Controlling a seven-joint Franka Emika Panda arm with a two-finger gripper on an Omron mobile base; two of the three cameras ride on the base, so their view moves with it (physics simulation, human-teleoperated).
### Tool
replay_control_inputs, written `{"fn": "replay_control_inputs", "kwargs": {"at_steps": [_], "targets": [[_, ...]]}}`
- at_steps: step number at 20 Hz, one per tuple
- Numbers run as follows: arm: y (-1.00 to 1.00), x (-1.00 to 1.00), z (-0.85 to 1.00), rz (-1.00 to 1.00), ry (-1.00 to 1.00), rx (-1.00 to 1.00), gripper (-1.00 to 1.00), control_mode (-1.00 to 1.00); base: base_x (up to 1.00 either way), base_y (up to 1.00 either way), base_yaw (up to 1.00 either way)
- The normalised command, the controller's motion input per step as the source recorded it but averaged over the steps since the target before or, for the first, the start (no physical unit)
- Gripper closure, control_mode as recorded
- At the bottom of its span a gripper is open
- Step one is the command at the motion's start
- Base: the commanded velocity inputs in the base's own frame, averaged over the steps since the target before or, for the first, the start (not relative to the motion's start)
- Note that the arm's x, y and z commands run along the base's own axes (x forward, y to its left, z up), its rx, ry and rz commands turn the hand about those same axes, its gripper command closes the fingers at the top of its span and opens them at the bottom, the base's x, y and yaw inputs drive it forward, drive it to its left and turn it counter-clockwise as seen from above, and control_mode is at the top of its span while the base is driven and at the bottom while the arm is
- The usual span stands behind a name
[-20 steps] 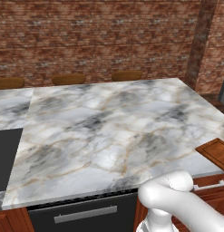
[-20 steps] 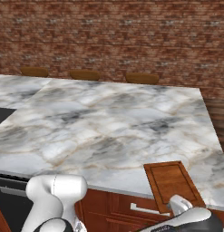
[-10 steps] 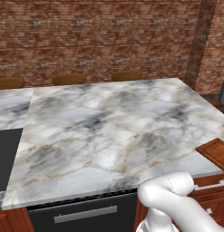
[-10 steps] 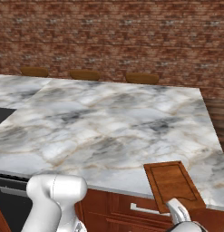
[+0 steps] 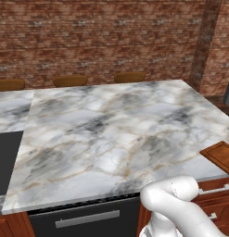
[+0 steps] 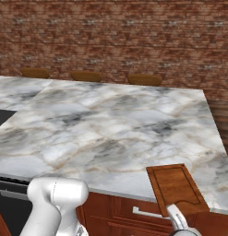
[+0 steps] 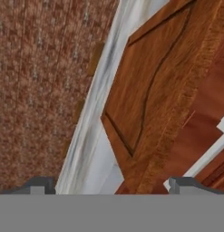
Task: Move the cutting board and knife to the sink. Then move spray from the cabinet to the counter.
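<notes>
Not much has shifted in the last second: both base views hold steady, the counter sits exactly where it was, and the board has not budged. What has changed is the arm, which has edged a touch lower at the counter's near edge, its wrist now showing just below the board in the right base view.

That marble counter spreads wide under the brick wall, with three brown stool tops lined up along its far edge. Below the near edge run reddish drawer fronts with a silver bar handle.

The cutting board lies flat at the near right corner of the counter, overhanging the near edge a little. In the hand view it looms close and tilted, groove plain to see.

The gripper is released, fingertips spread wide with nothing between them, apart from the board and clamping nothing.
</notes>
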Motion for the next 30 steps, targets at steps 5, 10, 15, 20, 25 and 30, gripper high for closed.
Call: {"fn": "replay_control_inputs", "kwargs": {"at_steps": [5,10,15,20,25,30], "targets": [[0.00,0.06,-0.18,0.00,-0.03,0.00,-1.00,-1.00,0.00,0.00,0.00],[0.00,0.14,-0.19,0.00,-0.04,0.00,-1.00,-1.00,0.00,0.00,0.00],[0.00,0.14,-0.17,0.00,-0.02,0.00,-1.00,-1.00,0.00,0.00,0.00],[0.00,0.13,-0.12,0.00,-0.02,0.00,-1.00,-1.00,0.00,0.00,0.00],[0.00,0.03,-0.01,0.00,-0.03,0.00,-1.00,-1.00,0.00,0.00,0.00],[0.00,0.05,0.00,0.00,-0.01,0.00,1.00,-1.00,0.00,0.00,0.00]]}}
